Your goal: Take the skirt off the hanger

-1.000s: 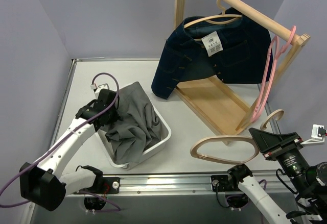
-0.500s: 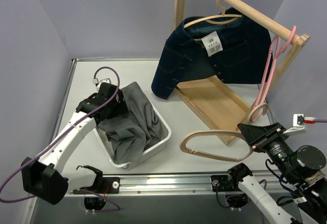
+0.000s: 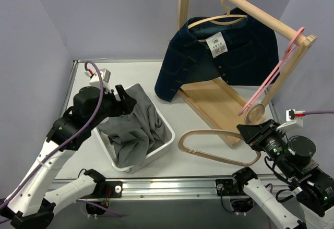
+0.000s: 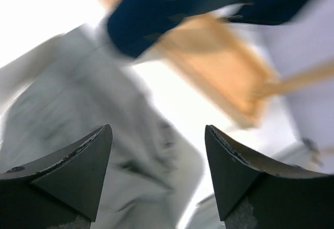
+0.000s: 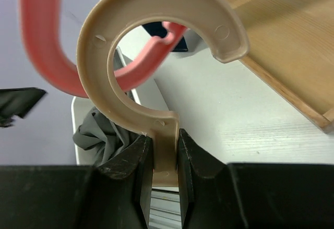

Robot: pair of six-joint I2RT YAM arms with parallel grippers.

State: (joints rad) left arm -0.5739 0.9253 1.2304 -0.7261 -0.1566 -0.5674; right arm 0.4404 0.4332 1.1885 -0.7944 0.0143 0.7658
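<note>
The grey skirt [image 3: 136, 127] lies crumpled in the white basket [image 3: 168, 141], off any hanger. My left gripper [image 3: 124, 97] hovers open over the skirt's far left edge, with nothing between its fingers. The left wrist view is blurred: the open left gripper [image 4: 157, 130] is above the grey skirt [image 4: 78, 114]. My right gripper [image 3: 251, 132] is shut on the neck of a bare beige hanger [image 3: 216, 146], held high over the table at the front right. In the right wrist view the right gripper [image 5: 164, 153] pinches the hanger [image 5: 156, 57] just below its hook.
A wooden clothes rack [image 3: 219, 104] stands at the back right, with a dark denim jacket [image 3: 219, 57] hanging on it. A pink hanger [image 3: 271, 77] hangs tilted from the rail's near end. The pink hanger [image 5: 47, 57] shows through the beige hook.
My left gripper opened, let go of the skirt and lifted away from the basket. My right gripper carried the beige hanger left and farther back, and the pink hanger swung out to a tilt.
</note>
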